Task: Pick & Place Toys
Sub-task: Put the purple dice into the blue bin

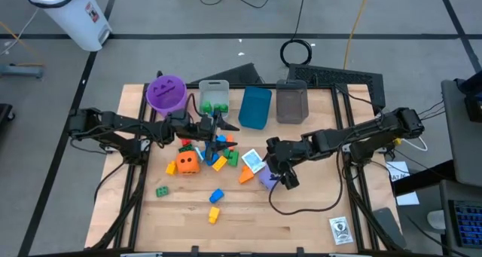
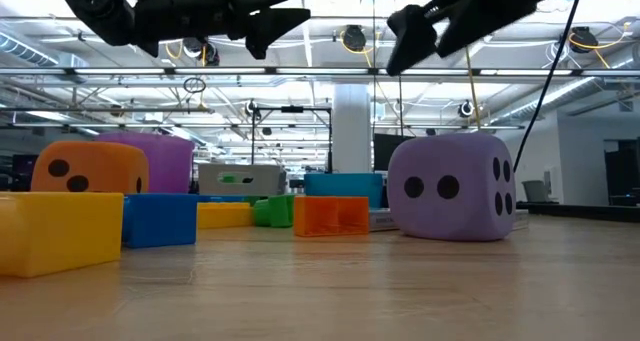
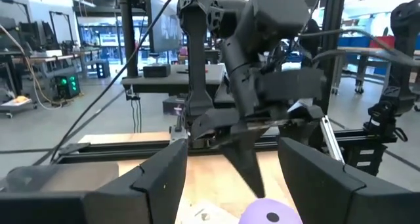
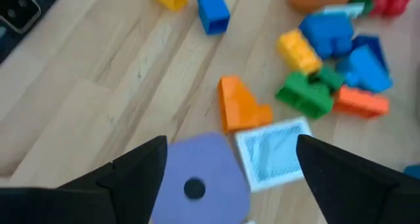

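Purple die (image 4: 200, 178) sits beneath the right gripper (image 4: 230, 161), jaws open; orange brick (image 4: 239, 106) and printed card (image 4: 275, 152) touch it. Left gripper (image 1: 220, 129) jaws open.

You see left gripper (image 3: 226, 178) with own two dark fingers (image 3: 154, 178) spread apart, nothing between them. Beyond, right arm (image 3: 262, 73) hangs over wooden desk (image 3: 118, 148). Purple die (image 3: 269, 213) sits just below right arm's pointed finger. Room with racks far behind.
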Available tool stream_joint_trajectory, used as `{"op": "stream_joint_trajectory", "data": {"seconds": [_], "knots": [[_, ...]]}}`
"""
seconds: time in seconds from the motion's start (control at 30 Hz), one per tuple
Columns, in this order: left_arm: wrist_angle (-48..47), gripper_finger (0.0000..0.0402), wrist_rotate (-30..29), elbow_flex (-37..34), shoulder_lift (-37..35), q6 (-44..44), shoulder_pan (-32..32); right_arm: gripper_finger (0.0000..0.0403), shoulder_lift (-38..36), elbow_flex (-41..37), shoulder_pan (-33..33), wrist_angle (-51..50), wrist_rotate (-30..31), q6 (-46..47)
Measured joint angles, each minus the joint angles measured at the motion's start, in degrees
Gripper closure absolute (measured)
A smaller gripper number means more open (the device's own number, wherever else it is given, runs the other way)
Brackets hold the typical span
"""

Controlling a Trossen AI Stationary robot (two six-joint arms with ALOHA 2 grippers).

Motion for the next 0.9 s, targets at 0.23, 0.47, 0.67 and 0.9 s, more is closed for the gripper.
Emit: {"op": "stream_joint_trajectory", "data": {"seconds": [0.23, 0.47, 0.67, 0.9], "knots": [[0.9, 0.0158, 0.1, 0.0, 0.0, 0.2, -0.1, 0.0066, -0.5, 0.1, 0.0, 6.2, 0.0, -3.1], [2.9, 0.0158, 2.4, 0.0, 0.0, -2.0, -1.9, 0.0068, -0.5, 0.1, 0.0, 7.5, -0.1, 10.0], [3.2, 0.0158, 2.6, 0.0, 0.0, -1.4, -3.4, 0.0069, -0.5, 0.1, 0.0, 8.0, -0.2, 9.3], [3.3, 0.0158, 2.6, 0.0, -0.5, -1.2, -3.5, 0.0061, -0.5, 0.1, -0.1, 7.5, -0.2, -0.3]]}}
